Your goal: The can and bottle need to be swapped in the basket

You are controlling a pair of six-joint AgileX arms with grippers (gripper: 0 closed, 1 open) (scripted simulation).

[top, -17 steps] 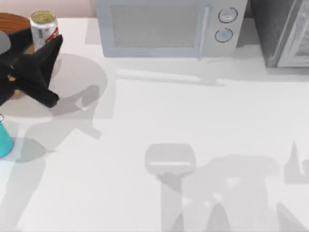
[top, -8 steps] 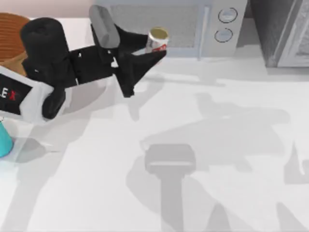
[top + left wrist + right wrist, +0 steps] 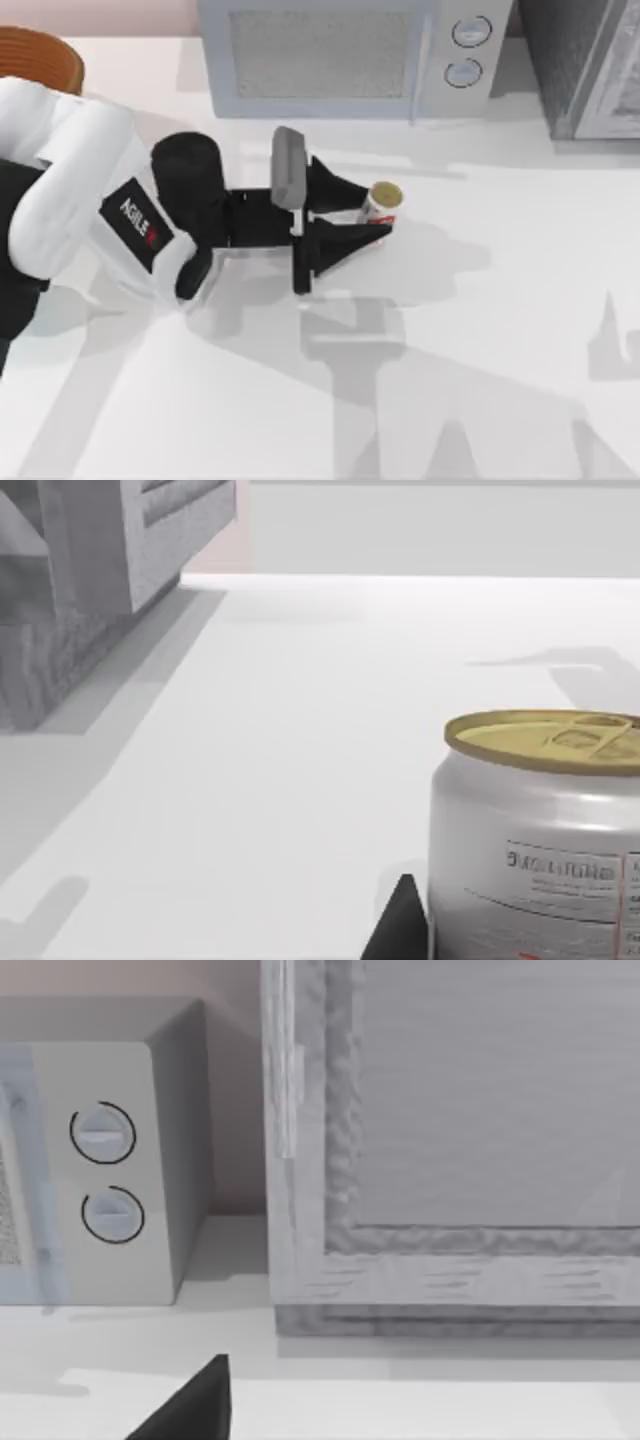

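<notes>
**Can out of the basket, about to be set down**

The left gripper (image 3: 375, 215) reaches out over the middle of the tabletop (image 3: 480, 330), in front of the microwave (image 3: 340, 55), with its fingers closed around the can (image 3: 381, 203). The can stands upright between them, gold top up; in the left wrist view the can (image 3: 545, 830) sits close to the camera with a dark fingertip (image 3: 400, 925) at its base. The basket (image 3: 40, 58) lies well away, at the far left corner of the tabletop beside the microwave. The right arm is parked; its wrist view looks toward the microwave's dials, and I cannot tell how its fingers stand.

The step in hand looks like parking the can clear of the basket, the first half of the swap. Whether the can already touches the tabletop I cannot tell. Next move, as I judge it: lower until it stands firmly, open the fingers, draw back without tipping it, then fetch the bottle for the basket.
</notes>
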